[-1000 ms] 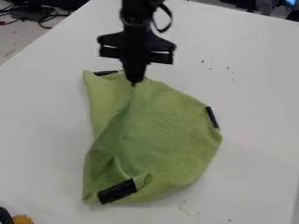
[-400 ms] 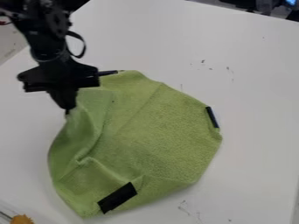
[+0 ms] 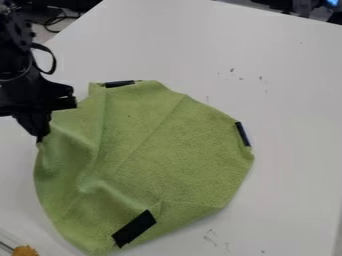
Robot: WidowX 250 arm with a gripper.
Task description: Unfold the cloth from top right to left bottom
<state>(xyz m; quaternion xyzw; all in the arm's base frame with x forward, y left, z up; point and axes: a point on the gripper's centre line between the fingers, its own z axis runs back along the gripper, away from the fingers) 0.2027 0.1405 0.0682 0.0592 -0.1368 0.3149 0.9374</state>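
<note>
- My hand (image 3: 41,138) is at the cloth's left edge as the camera sees it, its fingertips clamped on the green cloth (image 3: 177,150), pinching a bit of that edge.
- My arm (image 3: 12,65) comes in above and to the left of the cloth, with a black loop of cable (image 3: 51,62) curving out beside it on the side toward the cloth.
- The cloth lies spread on the white surface (image 3: 294,175), its left part pulled into soft ripples that run down from my grip. A narrow upright fold stands near its upper left corner, and a faint crease slants across its middle.
- One black strip (image 3: 120,84) sits at the cloth's top edge, another (image 3: 242,134) at its right edge.
- A third, wider black strip (image 3: 134,228) lies at a slant on the cloth's lower part, with a small tuck in the fabric just beside it.
- Small dark marks (image 3: 232,70) dot the surface beyond the cloth's upper right edge, and thin scuffs (image 3: 211,235) show below its lower right edge.
- Near the cloth's lower left, at the corner of the view, is a small orange thing (image 3: 25,251).
- Past the surface, well above the cloth and to its left, dark cables (image 3: 56,21) lie.
</note>
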